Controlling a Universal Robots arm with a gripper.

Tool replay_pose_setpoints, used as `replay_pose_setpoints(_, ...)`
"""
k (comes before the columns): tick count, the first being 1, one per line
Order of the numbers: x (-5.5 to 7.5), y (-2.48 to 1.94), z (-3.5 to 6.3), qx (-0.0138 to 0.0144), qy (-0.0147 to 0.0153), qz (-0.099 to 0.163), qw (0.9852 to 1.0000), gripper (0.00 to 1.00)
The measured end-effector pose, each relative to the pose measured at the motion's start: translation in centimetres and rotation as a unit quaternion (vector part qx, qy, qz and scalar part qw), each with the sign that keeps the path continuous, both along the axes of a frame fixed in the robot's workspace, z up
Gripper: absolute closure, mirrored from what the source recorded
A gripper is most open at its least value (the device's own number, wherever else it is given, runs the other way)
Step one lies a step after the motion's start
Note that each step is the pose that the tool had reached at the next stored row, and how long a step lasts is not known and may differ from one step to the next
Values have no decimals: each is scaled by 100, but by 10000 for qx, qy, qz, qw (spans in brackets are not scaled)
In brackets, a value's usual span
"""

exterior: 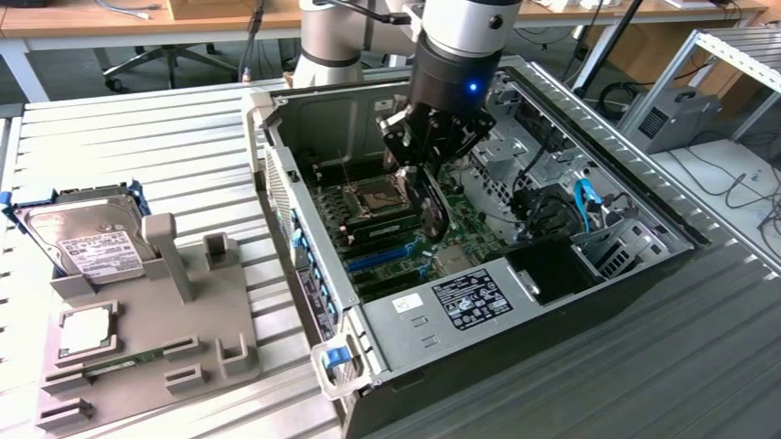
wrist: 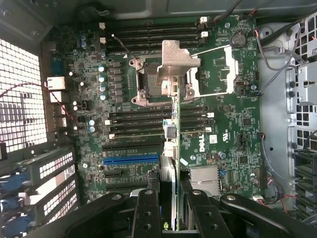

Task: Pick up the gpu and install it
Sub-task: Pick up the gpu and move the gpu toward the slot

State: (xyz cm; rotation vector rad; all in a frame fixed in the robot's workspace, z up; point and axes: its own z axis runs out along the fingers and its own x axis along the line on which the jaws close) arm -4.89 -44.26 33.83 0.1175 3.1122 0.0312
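Note:
Inside the open computer case (exterior: 635, 206), my gripper (exterior: 427, 146) hangs over the motherboard (exterior: 366, 229), shut on the gpu (exterior: 433, 203). The card is dark and thin and hangs edge-down, a little above the board. In the wrist view the gpu (wrist: 172, 134) appears edge-on between my two black fingers (wrist: 147, 210), with its pale metal end bracket (wrist: 176, 62) over the processor socket (wrist: 148, 82). A long blue expansion slot (wrist: 131, 160) lies on the board beside the card's line, and it also shows in the exterior view (exterior: 379, 259).
A grey fixture tray (exterior: 183, 302) on the exterior view's left holds a silver hard drive (exterior: 86, 242), a square chip (exterior: 86, 329) and a green memory stick (exterior: 123, 359). The power supply (exterior: 470, 297), drive cage (exterior: 604, 251) and loose cables (exterior: 543, 206) crowd the case's other side.

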Motion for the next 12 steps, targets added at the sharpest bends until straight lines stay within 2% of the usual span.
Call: replay_pose_setpoints(12,46,8,-50,0,0,0,10000,74)
